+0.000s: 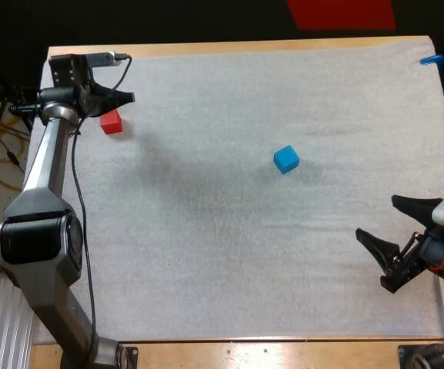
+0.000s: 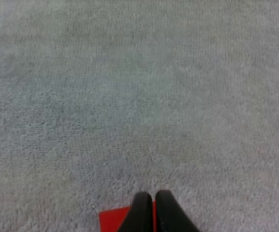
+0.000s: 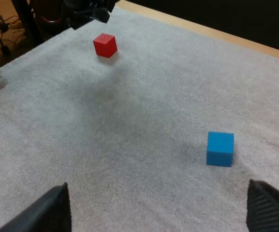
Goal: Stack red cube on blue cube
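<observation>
The red cube lies on the white mat, well apart from the blue cube, out toward the far left. The left gripper hangs just over the red cube, its fingers pressed together with nothing between them. On the opposite side of the blue cube, also well apart, the right gripper stands spread wide.

a wooden table carries a white mat over nearly all its top. bare wood shows along near and far edges. beyond the far side lie dark space and a red strip.
</observation>
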